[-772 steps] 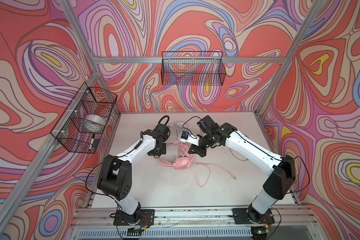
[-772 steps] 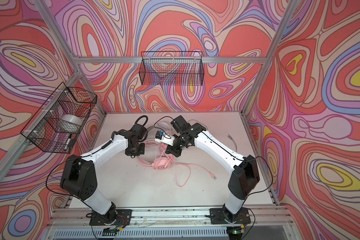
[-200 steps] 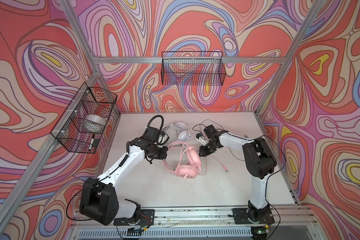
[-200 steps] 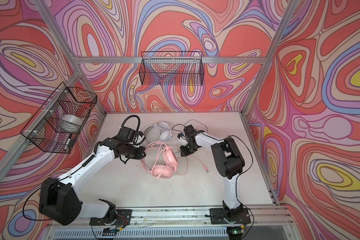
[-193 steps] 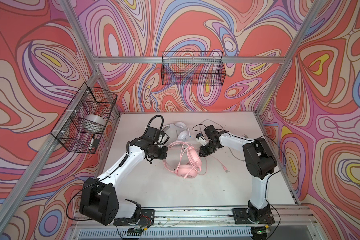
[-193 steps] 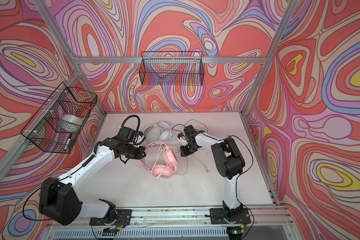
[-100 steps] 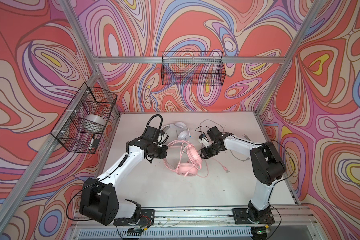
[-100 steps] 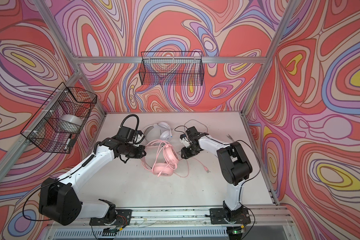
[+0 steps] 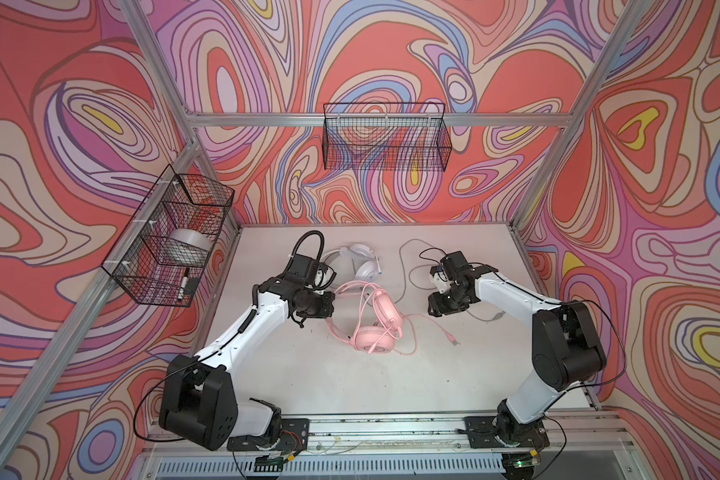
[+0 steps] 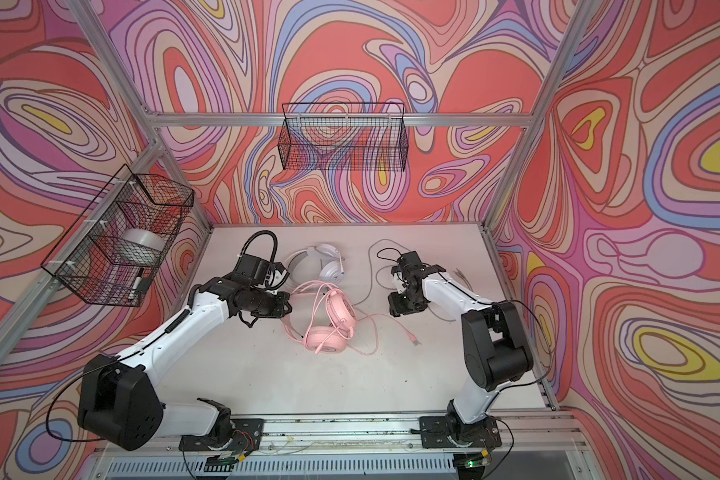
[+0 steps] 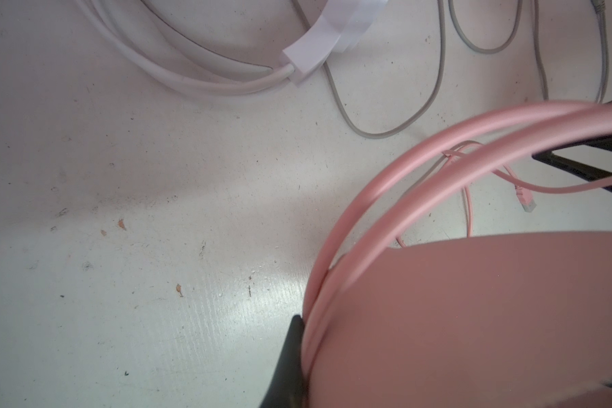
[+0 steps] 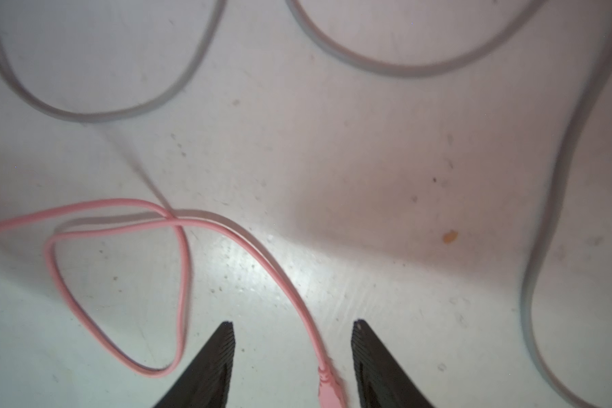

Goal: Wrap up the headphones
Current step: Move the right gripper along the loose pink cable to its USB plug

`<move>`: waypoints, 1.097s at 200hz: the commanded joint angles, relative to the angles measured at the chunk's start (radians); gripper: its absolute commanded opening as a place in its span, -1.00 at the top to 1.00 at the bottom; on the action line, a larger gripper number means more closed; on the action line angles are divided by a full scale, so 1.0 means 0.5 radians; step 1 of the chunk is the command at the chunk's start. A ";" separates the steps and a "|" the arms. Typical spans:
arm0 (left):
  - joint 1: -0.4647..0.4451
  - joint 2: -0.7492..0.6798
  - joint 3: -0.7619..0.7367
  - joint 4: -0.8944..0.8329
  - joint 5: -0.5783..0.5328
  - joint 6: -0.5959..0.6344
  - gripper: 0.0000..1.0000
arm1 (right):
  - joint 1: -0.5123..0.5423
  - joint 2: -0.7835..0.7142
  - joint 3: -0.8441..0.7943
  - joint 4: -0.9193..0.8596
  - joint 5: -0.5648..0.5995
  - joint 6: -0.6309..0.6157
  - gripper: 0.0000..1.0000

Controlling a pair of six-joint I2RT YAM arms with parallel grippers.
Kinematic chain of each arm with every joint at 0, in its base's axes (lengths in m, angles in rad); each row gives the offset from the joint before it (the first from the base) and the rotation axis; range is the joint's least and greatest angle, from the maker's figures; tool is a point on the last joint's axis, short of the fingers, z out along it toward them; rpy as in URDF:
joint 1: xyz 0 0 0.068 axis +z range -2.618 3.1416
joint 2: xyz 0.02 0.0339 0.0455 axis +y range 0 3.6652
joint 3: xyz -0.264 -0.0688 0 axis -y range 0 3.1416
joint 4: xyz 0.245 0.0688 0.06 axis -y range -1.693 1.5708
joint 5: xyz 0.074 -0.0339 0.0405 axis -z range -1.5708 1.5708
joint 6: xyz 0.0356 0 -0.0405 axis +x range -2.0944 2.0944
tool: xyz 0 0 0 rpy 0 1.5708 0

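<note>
Since my left claw (image 9: 331, 301) is clamped shut on the arched band of the pink headset (image 9: 373, 341), an all-pink plastic over-ear pair with big round earcups lying mid-table, I judge the job started but far from finished. On the left wrist camera one black fingertip (image 11: 290, 353) presses against that band. Just behind it lies the white headset (image 9: 366, 269), a glossy white over-ear pair, with no claw near it. The thin pink cable (image 12: 172, 217) is only partly on. In both top views a few strands cross the band and earcups, which I read as a couple of turns, though I cannot tell if they sit tight. The rest trails in a slack loop over the scuffed white tabletop (image 9: 308, 374) and ends in its pink plug (image 12: 330, 388). My right claw (image 12: 293, 323) hangs low over that end, jaws apart and holding nothing, with the plug lying on the table between the two black tips. Furthest right, the long grey cable (image 12: 417, 71) of the white headset sprawls unwound across the table. Left to do, as I see it: pick up the pink tail, finish winding it, then wrap the white pair entirely
</note>
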 commanded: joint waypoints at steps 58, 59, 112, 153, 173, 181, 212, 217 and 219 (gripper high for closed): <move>0.017 -0.028 -0.053 0.148 0.106 -0.075 1.00 | 0.003 -0.127 -0.102 -0.239 0.166 0.315 -0.10; 0.016 -0.028 -0.051 0.148 0.106 -0.075 1.00 | 0.005 -0.125 -0.105 -0.237 0.165 0.323 -0.10; 0.022 -0.001 -0.047 0.146 0.116 -0.045 1.00 | 0.003 -0.210 -0.297 -0.110 0.138 0.512 -0.11; 0.028 0.021 -0.044 0.154 0.142 -0.042 1.00 | 0.003 -0.124 -0.308 -0.058 0.120 0.555 -0.11; 0.030 0.017 -0.053 0.157 0.136 -0.045 1.00 | 0.003 -0.091 -0.317 -0.038 0.099 0.568 -0.09; 0.028 0.019 -0.051 0.154 0.123 -0.045 1.00 | 0.003 -0.076 -0.317 -0.032 0.092 0.571 -0.08; 0.028 0.030 -0.053 0.153 0.109 -0.052 1.00 | 0.003 -0.032 -0.332 -0.035 0.061 0.575 -0.01; 0.028 0.031 -0.050 0.153 0.105 -0.052 1.00 | 0.003 -0.034 -0.338 -0.036 0.058 0.578 -0.01; 0.029 0.031 -0.050 0.153 0.106 -0.052 1.00 | 0.003 -0.037 -0.340 -0.035 0.056 0.579 0.00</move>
